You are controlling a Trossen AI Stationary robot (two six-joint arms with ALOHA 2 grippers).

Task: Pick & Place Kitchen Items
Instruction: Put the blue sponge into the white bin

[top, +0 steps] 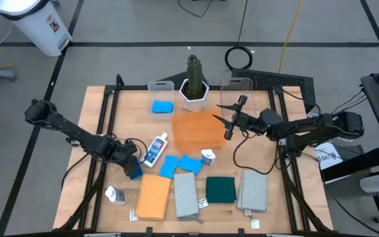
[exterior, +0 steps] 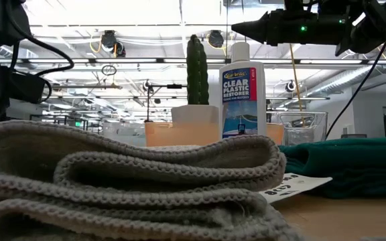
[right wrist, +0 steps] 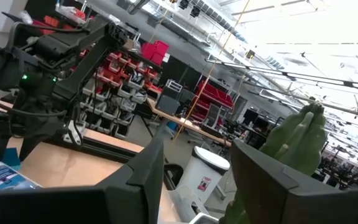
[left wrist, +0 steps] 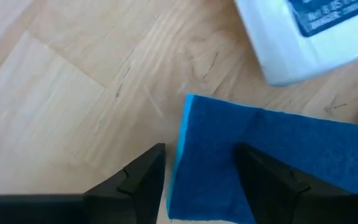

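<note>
Seen from above, a wooden table point(top: 104, 112) holds scattered kitchen items with a dark robot arm reaching in from each side.

The left gripper point(top: 134, 168) is low at the table's left front. Its wrist camera shows its two dark fingers point(left wrist: 143, 180) part open, straddling one edge of a bright blue sponge point(left wrist: 272, 165) lying flat on the wood. One finger sits on the bare wood beside the sponge and the other over it. Whether they press the sponge cannot be told. Just beyond it lies a white bottle point(top: 156, 149) on its side.

The right gripper point(top: 229, 120) hangs in the air above the right edge of a flat orange tray point(top: 196, 130). Its fingers point(right wrist: 146, 177) stand part open and hold nothing.

Behind the tray stands a cactus point(top: 194, 72) in a white pot. A clear bin point(top: 161, 89) to its left holds one blue sponge point(top: 162, 106), and a second clear bin point(top: 237, 85) stands to its right.

Two more blue sponges point(top: 179, 164) lie touching near the table's middle, with a small white bottle point(top: 207, 157) upright just beside them. Another small bottle point(top: 115, 195) stands near the left front edge.

Along the front edge lie four folded cloths in a row: an orange cloth point(top: 153, 196), a grey cloth point(top: 185, 194), a dark green cloth point(top: 220, 189) and another grey cloth point(top: 252, 191).
</note>
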